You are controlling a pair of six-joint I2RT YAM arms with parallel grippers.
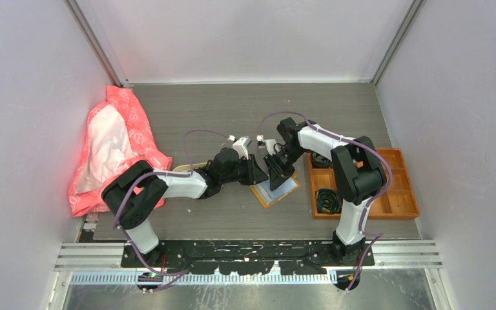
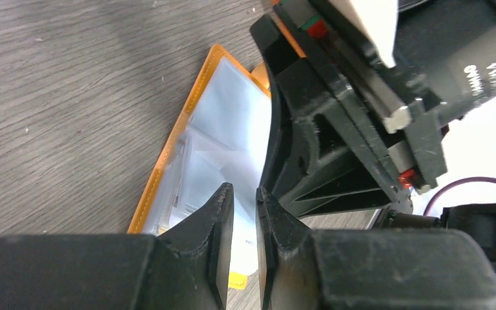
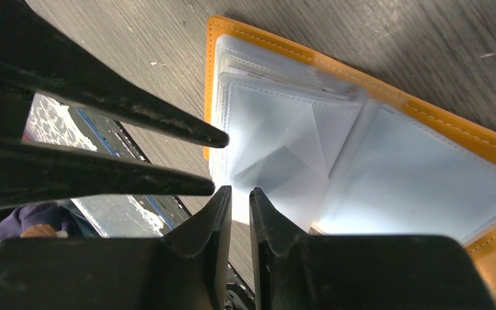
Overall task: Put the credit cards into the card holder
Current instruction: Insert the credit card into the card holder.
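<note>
The card holder (image 1: 289,191) lies open on the table, mustard-orange rim (image 3: 387,97) up, clear inner sleeves (image 3: 278,123) fanned out. My left gripper (image 1: 256,174) hovers at its left edge (image 2: 168,152), jaws a narrow gap apart (image 2: 243,189) with nothing between them. A plain pale sheet shows through that gap; I cannot tell a credit card from a sleeve. My right gripper (image 1: 276,173) stands over the holder's near sleeves, tips (image 3: 239,190) a narrow gap apart and empty. The two grippers almost touch.
An orange compartmented box (image 1: 400,194) with black coils (image 1: 327,199) stands at the right, close to the holder. A pink and white bag (image 1: 113,145) lies at the left. A beige tray (image 1: 187,169) is mostly hidden under the left arm.
</note>
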